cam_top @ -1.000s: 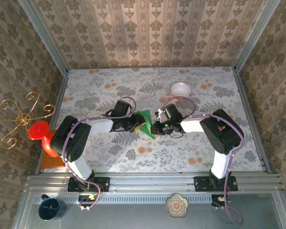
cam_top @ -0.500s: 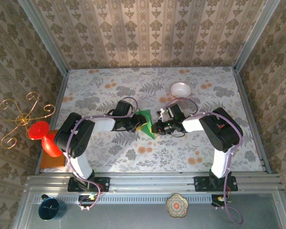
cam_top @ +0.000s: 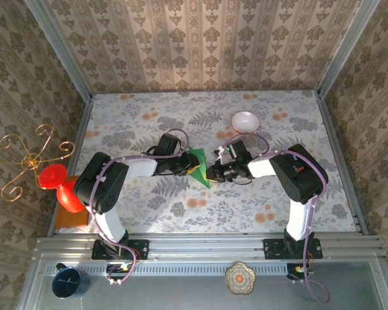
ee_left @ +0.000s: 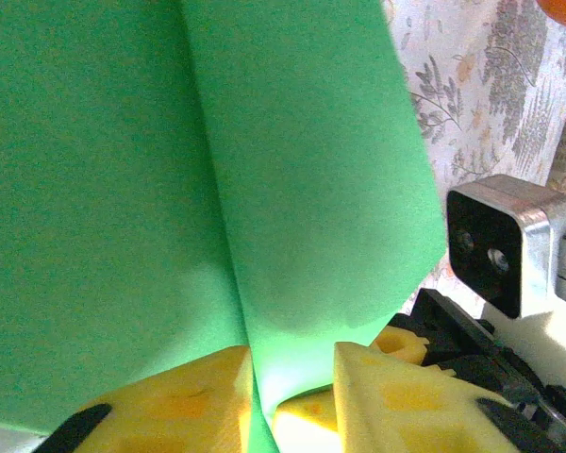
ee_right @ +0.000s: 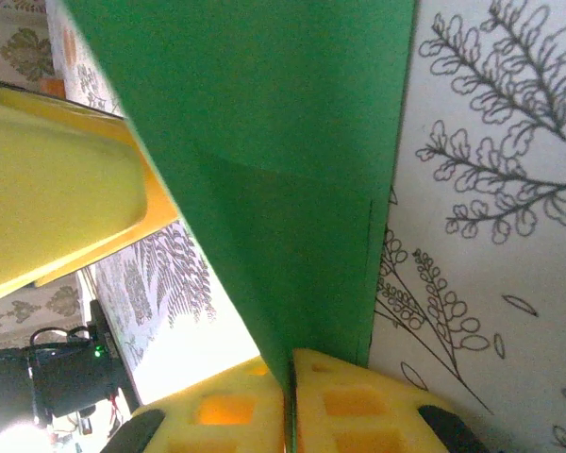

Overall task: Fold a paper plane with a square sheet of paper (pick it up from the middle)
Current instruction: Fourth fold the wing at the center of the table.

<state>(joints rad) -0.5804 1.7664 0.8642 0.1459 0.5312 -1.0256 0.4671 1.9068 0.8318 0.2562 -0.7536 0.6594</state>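
Two arms: left arm [cam_top: 105, 187], right arm [cam_top: 300, 175]. Two pincers: left pincer [ee_left: 290, 363], right pincer [ee_right: 290, 364]. One green paper sheet [cam_top: 198, 161], one white bowl [cam_top: 244, 120], one red object [cam_top: 54, 177], one orange board [cam_top: 71, 220], one gold wire stand [cam_top: 27, 163], one blue cup [cam_top: 69, 283], one flowered dish [cam_top: 240, 278].

The square sheet of paper [cam_top: 198, 169] is plain bright green, matte and unmarked, partly folded into a pointed wedge with a sharp crease running down its length. It lies broad side up between the two sets of fingers. Its lower part drops into the gap of the left fingers [ee_left: 179, 401], lying against one of them. The right fingers [ee_right: 344, 406] pinch a doubled layer tightly.
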